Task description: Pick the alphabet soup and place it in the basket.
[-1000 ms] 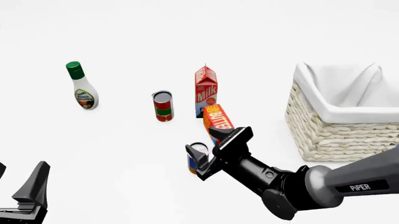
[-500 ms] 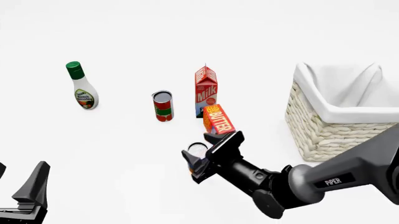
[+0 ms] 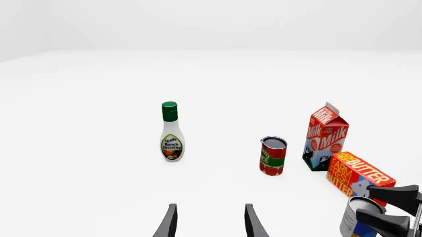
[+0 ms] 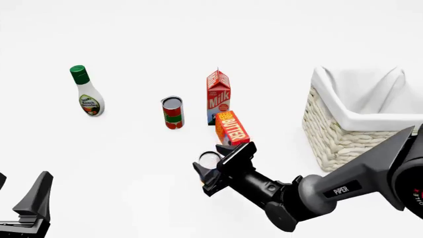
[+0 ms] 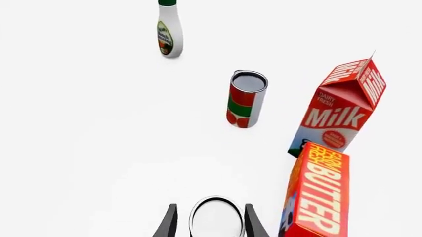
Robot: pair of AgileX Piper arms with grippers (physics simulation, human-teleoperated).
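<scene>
Change: I lowered the right gripper (image 4: 213,168) further around the alphabet soup (image 4: 209,159).
Claw: straddled can, unclosed; left gripper (image 3: 208,222) open.
Meaning: ready to grasp before the basket (image 4: 343,144).

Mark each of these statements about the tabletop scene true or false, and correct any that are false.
1. The right gripper has its fingers on either side of the soup can. True.
2. The soup can already sits in the basket. False: it stands on the table beside the butter box.
3. The milk carton lies on its side. False: it stands upright.
4. The left gripper holds nothing. True.
5. The dressing bottle has a green cap. True.
</scene>
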